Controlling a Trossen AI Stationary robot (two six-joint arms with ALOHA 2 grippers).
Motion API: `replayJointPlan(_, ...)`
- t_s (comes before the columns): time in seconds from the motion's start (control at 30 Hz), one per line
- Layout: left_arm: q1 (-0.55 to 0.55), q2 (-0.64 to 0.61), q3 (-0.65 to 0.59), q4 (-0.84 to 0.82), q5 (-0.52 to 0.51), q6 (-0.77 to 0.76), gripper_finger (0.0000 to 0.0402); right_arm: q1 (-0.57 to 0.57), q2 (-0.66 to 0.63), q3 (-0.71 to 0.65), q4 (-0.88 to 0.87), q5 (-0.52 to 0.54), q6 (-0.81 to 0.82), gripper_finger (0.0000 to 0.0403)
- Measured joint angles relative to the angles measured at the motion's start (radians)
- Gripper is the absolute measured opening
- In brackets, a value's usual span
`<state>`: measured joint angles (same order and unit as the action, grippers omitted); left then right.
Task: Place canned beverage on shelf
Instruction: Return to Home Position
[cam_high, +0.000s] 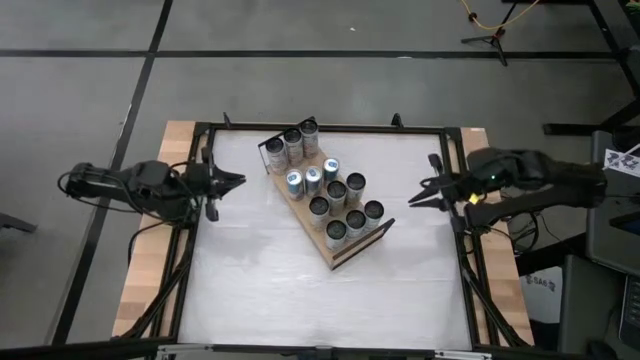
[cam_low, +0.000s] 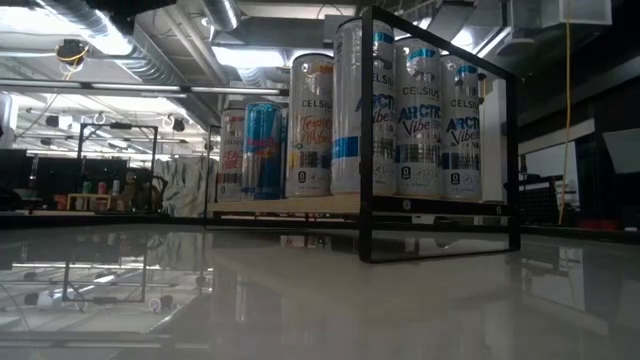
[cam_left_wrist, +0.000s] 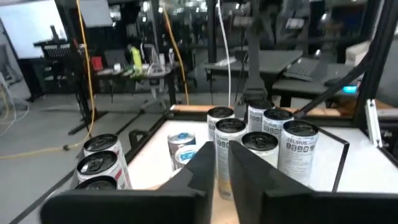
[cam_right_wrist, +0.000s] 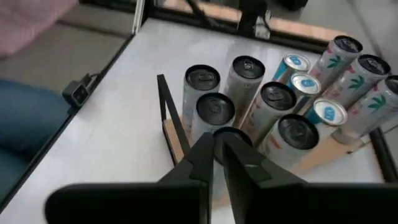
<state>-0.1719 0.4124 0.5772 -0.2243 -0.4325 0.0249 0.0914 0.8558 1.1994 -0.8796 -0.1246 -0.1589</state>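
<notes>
The shelf (cam_high: 338, 254), a light-brown board with black wire rails (cam_low: 440, 130) at its short ends, lies slantwise on the white table's middle. Several cans (cam_high: 330, 195) stand upright on it, silver and blue ones (cam_low: 400, 110). My left gripper (cam_high: 240, 182) hangs shut above the table's left edge, pointing at the shelf; its fingers (cam_left_wrist: 205, 168) are nearly together with nothing between them. My right gripper (cam_high: 412, 200) hangs shut above the right edge, tilted down toward the cans (cam_right_wrist: 273, 99); nothing sits between its fingers (cam_right_wrist: 202, 155).
A black metal frame (cam_high: 330, 128) runs around the white tabletop, with wooden strips (cam_high: 150, 260) outside it. Bare white surface (cam_high: 260, 290) lies near, left and right of the shelf. Beyond the far edge stand room furniture and cables (cam_left_wrist: 87, 68).
</notes>
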Motion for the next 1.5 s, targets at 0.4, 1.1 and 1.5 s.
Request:
replayJointPlan(0.4,0.096,-0.178,-0.244,0.151,0.172,-0.005,0.0001,0.0,-0.432,-0.597,0.478,-0.034,0.129,0.0007)
replayJointPlan(1.1,0.126,-0.412,-0.47,0.222,0.241,-0.016,0.0001,0.0,-0.831,-0.935,0.644,-0.034,0.23,0.0009)
replayJointPlan(1.5,0.126,-0.41,-0.57,0.291,0.234,-0.042,0.0002,0.0,-0.853,-1.034,0.744,-0.02,0.236,0.0009)
